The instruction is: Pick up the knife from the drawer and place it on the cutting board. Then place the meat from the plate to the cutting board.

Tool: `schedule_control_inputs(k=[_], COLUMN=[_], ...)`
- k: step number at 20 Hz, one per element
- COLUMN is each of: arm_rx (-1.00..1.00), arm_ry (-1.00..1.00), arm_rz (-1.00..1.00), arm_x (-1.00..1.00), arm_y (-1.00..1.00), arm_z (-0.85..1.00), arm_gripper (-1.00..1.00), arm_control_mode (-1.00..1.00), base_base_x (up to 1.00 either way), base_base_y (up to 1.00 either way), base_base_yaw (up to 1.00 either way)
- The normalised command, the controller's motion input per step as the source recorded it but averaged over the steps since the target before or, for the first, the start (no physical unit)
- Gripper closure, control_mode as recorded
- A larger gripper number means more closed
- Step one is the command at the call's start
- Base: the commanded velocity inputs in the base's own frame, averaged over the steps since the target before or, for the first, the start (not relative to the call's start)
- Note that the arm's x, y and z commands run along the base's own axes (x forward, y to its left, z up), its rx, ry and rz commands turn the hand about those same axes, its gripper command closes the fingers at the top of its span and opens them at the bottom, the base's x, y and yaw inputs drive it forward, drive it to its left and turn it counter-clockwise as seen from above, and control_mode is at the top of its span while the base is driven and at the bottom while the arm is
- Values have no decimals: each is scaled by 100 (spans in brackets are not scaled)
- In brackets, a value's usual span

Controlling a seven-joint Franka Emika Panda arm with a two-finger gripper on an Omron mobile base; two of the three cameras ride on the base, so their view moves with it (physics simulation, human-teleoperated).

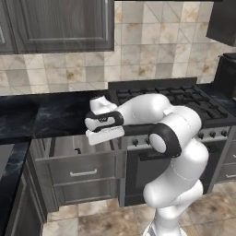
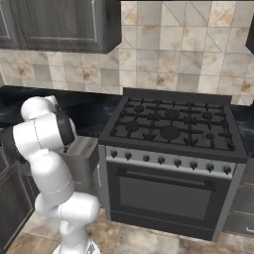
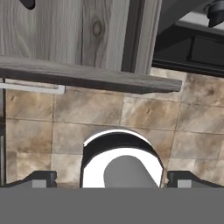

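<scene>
The drawer (image 1: 78, 168) stands pulled out under the black counter, its grey front and silver bar handle (image 1: 83, 173) facing the room. From the hand view I see its pale wood inside (image 3: 65, 30), its front edge (image 3: 87, 78) and its handle (image 3: 33, 87). A small dark shape (image 1: 77, 150) lies inside, at the top left corner (image 3: 27, 3) of the hand view; whether it is the knife I cannot tell. My gripper (image 3: 112, 177) hangs over the drawer's front, pointing down, open and holding nothing, fingertips (image 3: 41, 177) far apart. The cutting board, meat and plate are out of view.
A black gas stove (image 2: 168, 124) with its oven door (image 2: 168, 196) stands just right of the drawer. The dark marble counter (image 1: 41, 115) runs left along the tiled wall, with grey wall cabinets (image 1: 60, 23) above. Tiled floor (image 3: 144, 113) lies below the drawer.
</scene>
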Motion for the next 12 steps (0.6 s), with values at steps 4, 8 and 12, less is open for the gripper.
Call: schedule_control_inputs(k=[4,8,12], arm_rx=[0,2,5], arm_ry=[0,0,0], arm_rz=[0,0,-2], arm_x=[24,28,34], arm_y=[18,10,3], arm_z=[-17,-20,-30], arm_gripper=[-100,-100,-100], arm_control_mode=[-100,-100,-100], base_base_x=[0,0,0], base_base_y=[0,0,0], base_base_yaw=[0,0,0])
